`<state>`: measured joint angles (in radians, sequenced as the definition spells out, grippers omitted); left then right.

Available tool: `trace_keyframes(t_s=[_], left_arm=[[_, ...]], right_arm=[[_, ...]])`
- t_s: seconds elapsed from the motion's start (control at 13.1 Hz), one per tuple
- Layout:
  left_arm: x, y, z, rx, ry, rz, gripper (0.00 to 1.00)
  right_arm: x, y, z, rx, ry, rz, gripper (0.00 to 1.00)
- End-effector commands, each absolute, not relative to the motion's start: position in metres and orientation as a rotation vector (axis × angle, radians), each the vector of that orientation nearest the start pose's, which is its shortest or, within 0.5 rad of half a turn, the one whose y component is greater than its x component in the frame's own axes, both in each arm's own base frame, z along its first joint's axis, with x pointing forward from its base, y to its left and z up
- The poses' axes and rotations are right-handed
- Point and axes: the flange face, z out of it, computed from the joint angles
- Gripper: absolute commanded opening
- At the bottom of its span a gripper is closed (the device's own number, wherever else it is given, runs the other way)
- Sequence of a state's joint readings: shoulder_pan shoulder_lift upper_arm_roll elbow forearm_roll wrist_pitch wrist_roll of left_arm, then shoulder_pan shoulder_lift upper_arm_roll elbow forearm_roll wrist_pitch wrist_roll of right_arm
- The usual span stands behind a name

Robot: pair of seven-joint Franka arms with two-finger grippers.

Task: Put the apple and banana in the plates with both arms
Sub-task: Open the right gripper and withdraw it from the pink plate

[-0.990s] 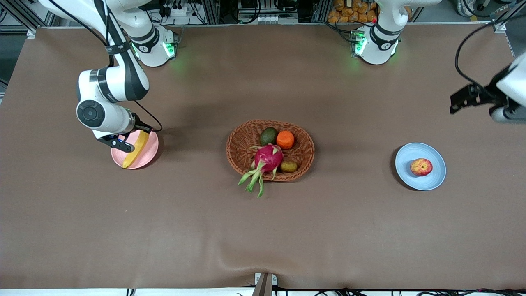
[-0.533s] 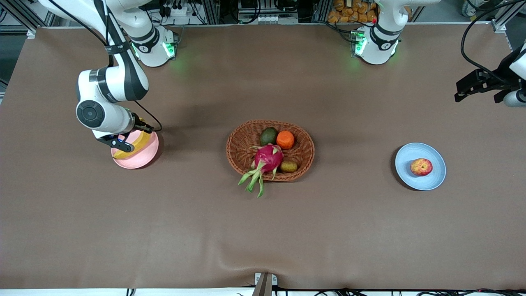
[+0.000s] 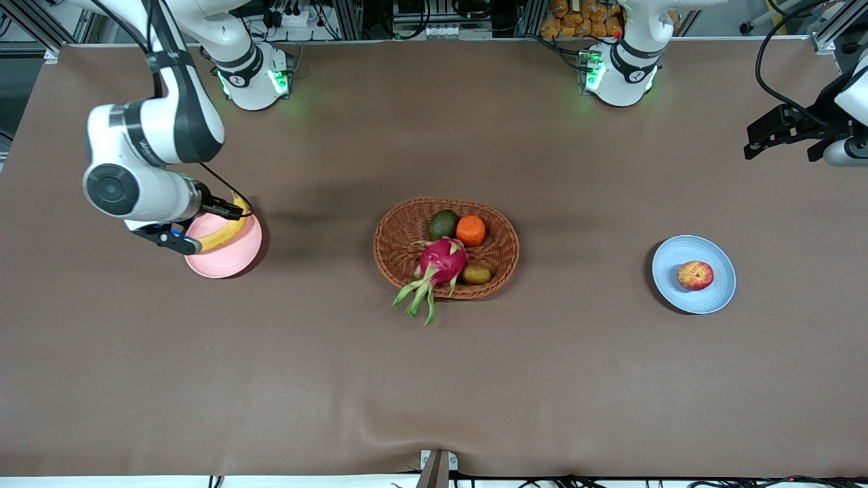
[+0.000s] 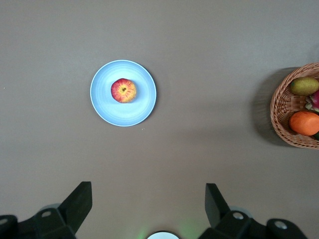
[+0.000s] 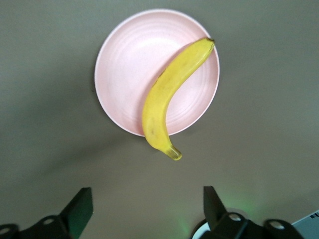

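Note:
The banana (image 3: 225, 232) lies across the pale pink plate (image 3: 227, 263) toward the right arm's end of the table. In the right wrist view the banana (image 5: 167, 97) curves over the plate (image 5: 127, 64), with its stem tip past the rim. My right gripper (image 3: 200, 227) hangs open and empty above that plate's edge, as the right wrist view (image 5: 144, 206) shows. The apple (image 3: 695, 276) sits in the light blue plate (image 3: 715, 298) toward the left arm's end, and both apple (image 4: 123, 90) and plate (image 4: 107, 109) show in the left wrist view. My left gripper (image 3: 780, 132) is open and empty (image 4: 147, 209), high over bare table.
An oval wicker basket (image 3: 397, 234) stands mid-table with a dragon fruit (image 3: 442, 261), an orange (image 3: 470, 230), an avocado (image 3: 443, 224) and a kiwi (image 3: 477, 274). The basket's edge shows in the left wrist view (image 4: 279, 112). Brown cloth covers the table.
The right arm has risen and drawn back toward its end of the table. The banana has turned and now lies flat across the pink plate. The left gripper shifted slightly.

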<state>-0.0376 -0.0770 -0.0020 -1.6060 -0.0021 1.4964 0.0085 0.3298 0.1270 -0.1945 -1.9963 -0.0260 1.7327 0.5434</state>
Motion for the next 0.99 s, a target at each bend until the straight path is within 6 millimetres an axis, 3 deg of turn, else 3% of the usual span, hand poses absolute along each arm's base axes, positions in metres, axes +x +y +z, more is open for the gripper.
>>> trace_keyframes(t_s=[0.0,0.15,0.46,0.91], left_arm=[[0.516,-0.020,0.645,-3.146,0.061,0.027,1.00],[0.517,-0.020,0.644,-3.144,0.061,0.029,1.00],[0.517,-0.020,0.644,-3.124,0.063,0.033,1.00],[0.524,-0.019,0.640,-3.124,0.088,0.043,1.00]], right_arm=[[0.535,0.069,0.398,-3.199,0.614,0.557,1.00],[0.541,0.063,0.418,-3.197,0.546,0.508,1.00],[0.560,-0.005,0.463,-3.064,0.359,0.429,1.00],[0.560,-0.015,0.527,-3.107,0.303,0.400,1.00]])
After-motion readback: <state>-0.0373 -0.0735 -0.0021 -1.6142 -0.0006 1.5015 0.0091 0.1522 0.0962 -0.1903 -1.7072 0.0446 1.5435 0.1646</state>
